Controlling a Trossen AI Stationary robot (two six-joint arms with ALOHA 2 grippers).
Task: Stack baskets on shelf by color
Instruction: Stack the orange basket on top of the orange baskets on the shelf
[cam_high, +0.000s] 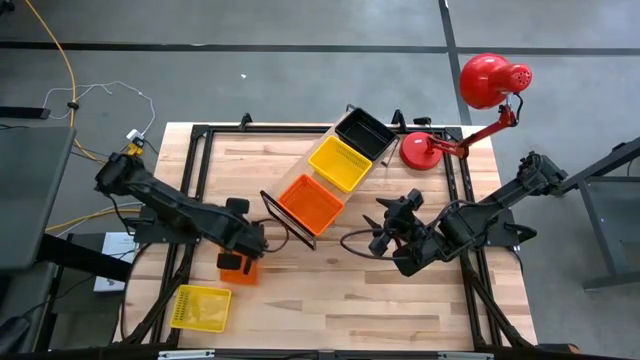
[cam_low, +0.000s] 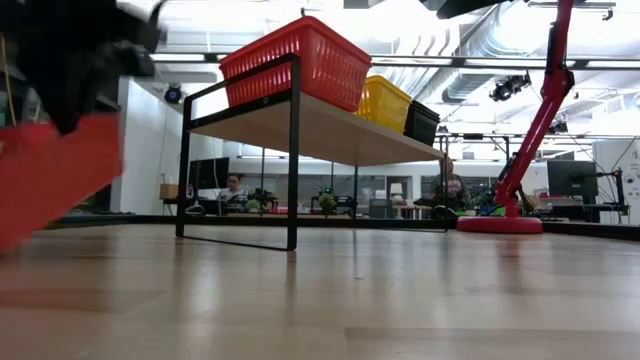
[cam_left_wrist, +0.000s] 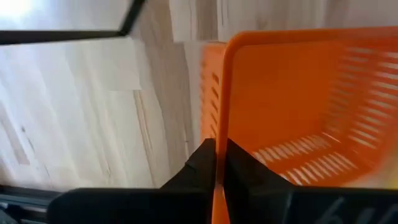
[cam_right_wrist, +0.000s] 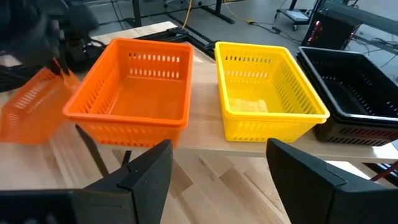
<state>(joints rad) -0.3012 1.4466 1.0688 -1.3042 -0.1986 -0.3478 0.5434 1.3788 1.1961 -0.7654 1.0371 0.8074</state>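
Three baskets stand in a row on the shelf (cam_low: 330, 128): orange (cam_high: 310, 203), yellow (cam_high: 340, 163) and black (cam_high: 364, 132). A second orange basket (cam_high: 239, 270) hangs near the table's left side, with my left gripper (cam_high: 241, 258) shut on it. It shows close up in the left wrist view (cam_left_wrist: 298, 106) and blurred in the low view (cam_low: 50, 180). A second yellow basket (cam_high: 200, 307) rests flat on the table at the near left. My right gripper (cam_high: 385, 235) stands open to the right of the shelf, fingers toward it, holding nothing. My left gripper pinches one side wall of the orange basket at its rim (cam_left_wrist: 219, 155), one finger inside the basket and one outside. The fingers come from above, pointing steeply down. The basket hangs tilted below them (cam_right_wrist: 31, 112) and looks clear of the table.
A red desk lamp (cam_high: 440, 148) stands on its round base at the table's far right, its head (cam_high: 490, 80) beyond the far edge. A black frame runs around the tabletop. Bare wood lies between the shelf and the near edge.
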